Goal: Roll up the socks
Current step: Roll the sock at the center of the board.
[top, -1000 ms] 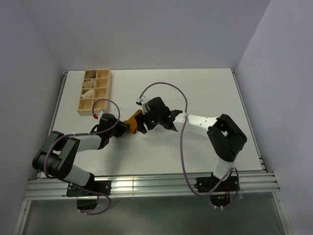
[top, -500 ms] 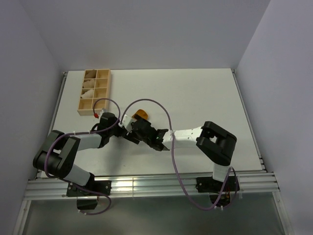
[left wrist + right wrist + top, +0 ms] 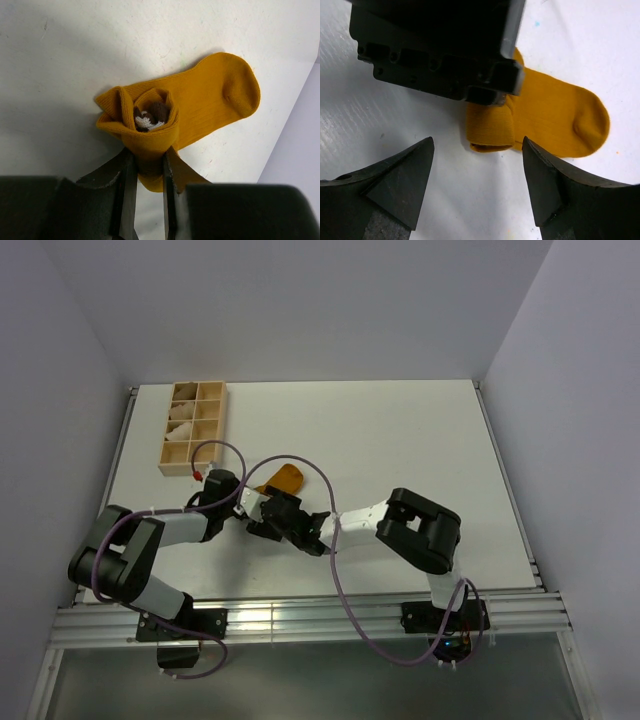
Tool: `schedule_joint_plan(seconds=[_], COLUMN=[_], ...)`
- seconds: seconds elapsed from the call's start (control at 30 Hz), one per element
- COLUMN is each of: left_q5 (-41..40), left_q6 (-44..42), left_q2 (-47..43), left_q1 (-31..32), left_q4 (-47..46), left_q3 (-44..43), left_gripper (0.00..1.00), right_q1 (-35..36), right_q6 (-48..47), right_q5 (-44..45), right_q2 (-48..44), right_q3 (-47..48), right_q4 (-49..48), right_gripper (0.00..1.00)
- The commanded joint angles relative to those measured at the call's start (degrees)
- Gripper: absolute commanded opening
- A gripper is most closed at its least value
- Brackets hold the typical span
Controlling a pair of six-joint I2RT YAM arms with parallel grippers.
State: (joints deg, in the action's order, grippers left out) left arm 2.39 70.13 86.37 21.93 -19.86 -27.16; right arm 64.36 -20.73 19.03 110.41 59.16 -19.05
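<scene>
I have the left gripper [image 3: 147, 167] clenched on the rolled end of the sock [image 3: 210, 105], with the brown cuff tucked in the roll's core. The sock lies on the worktop [image 3: 75, 60], just right of the box's [image 3: 224, 420] near corner, toe flat. My right gripper [image 3: 477, 172] gapes wide over the roll, holding nothing.

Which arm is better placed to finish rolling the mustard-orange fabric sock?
Left. The left gripper is shut on the rolled end of the mustard-orange fabric sock, flat toe ahead. The right gripper hovers open, holding nothing.
</scene>
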Motion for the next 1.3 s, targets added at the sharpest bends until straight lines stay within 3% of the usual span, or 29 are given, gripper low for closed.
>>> schedule_joint_plan(seconds=[0.0, 0.43, 0.63, 0.83, 0.9, 1.03, 1.07, 1.17, 1.27], left_q5=[2.4, 2.7, 3.2, 4.2, 4.3, 3.6, 2.9, 1.5, 0.5], left_q6=[-1.0, -1.0, -0.8, -0.1, 0.1, 1.2, 1.4, 2.1, 2.3], left_q2=[1.6, 0.3, 0.0, -0.2, -0.3, -1.6, -2.1, -4.3, -6.4], left_q1=[0.3, 0.3, 0.3, 0.3, 0.3, 0.3, 0.2, 0.1, -0.6], left_q4=[4.1, 4.7, 4.6, 3.3, 3.2, 2.5, 2.5, 2.6, 2.8], left_q3=[-0.4, -0.3, -0.3, 0.6, 0.8, 2.2, 2.5, 3.8, 4.8], left_gripper=[0.11, 0.11, 0.11, 0.12, 0.14, 0.31, 0.41, 0.59, 0.69], right_q1=[0.4, 0.3, -0.2, -0.9, -1.3, -1.9, -2.0, -2.8, -4.1], right_q6=[-1.2, -1.4, 0.0, 1.7, 2.2, 3.2, 3.6, 5.3, 7.5], right_q5=[1.8, 3.4, 3.2, 1.7, 1.0, -0.8, -1.4, -4.7, -9.3], right_q2=[2.0, 6.6, 9.0, 9.7, 9.5, 8.9, 8.7, 7.6, 6.8], right_q3=[2.5, 3.7, 4.3, 3.4, 3.2, 3.1, 3.1, 3.2, 4.1], right_q4=[-3.8, -6.5, -5.6, -6.1, -6.1, -4.9, -4.2, -2.1, 1.3], right_gripper=[0.78, 0.66, 0.45, 0.15, 0.11, 0.03, 0.02, 0.00, 0.00])
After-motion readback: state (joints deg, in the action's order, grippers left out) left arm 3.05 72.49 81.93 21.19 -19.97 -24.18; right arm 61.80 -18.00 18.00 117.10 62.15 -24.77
